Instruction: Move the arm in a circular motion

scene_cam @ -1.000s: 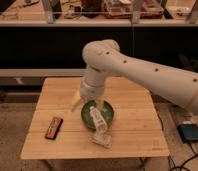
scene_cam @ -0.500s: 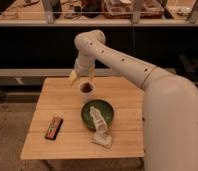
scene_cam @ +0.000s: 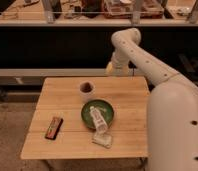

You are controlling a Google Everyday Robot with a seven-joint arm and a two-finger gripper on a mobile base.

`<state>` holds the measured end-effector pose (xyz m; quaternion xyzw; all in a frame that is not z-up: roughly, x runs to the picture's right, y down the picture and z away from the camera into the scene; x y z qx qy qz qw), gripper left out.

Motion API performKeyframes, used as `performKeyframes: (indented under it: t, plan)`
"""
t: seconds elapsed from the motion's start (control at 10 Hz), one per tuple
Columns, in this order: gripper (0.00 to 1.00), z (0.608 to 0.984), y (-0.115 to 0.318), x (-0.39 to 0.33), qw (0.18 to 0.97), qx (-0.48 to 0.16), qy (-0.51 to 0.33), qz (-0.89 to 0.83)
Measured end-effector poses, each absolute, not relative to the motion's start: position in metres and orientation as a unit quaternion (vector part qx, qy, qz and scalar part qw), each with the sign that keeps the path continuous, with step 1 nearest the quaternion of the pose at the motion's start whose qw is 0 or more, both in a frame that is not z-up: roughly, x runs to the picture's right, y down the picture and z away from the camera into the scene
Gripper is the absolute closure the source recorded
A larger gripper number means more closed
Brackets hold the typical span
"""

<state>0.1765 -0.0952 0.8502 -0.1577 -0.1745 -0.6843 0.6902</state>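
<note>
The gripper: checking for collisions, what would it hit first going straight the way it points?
The gripper points down at the far edge of the wooden table, right of the cup. It would likely meet the tabletop first, though it may hang behind that edge.

A workshop-like lab is showing: cluttered shelving (scene_cam: 67, 11) is running behind the wooden surface (scene_cam: 62, 95), and the hand (scene_cam: 111, 69) of the arm (scene_cam: 144, 57) is hovering at its far edge

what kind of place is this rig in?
Likely a robotics lab or workshop: cluttered shelf behind, a wooden table with a green bowl and cup as props, and the arm, its tool at the table's far edge.
</note>
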Motion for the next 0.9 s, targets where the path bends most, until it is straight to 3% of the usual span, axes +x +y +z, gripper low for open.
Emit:
performKeyframes:
  t: [0.2, 0.4, 0.5, 0.7, 0.9]
  plan:
    - [0.3, 0.81, -0.064, 0.254, 0.739, -0.205, -0.16, -0.622]
    - [0.3, 0.742, -0.04, 0.276, 0.75, -0.244, -0.16, -0.593]
    - [0.3, 0.693, -0.02, 0.268, 0.739, -0.274, -0.167, -0.593]
    - [0.3, 0.645, 0.02, 0.225, 0.708, -0.304, -0.209, -0.602]
    - [0.3, 0.615, 0.074, 0.123, 0.648, -0.297, -0.315, -0.626]
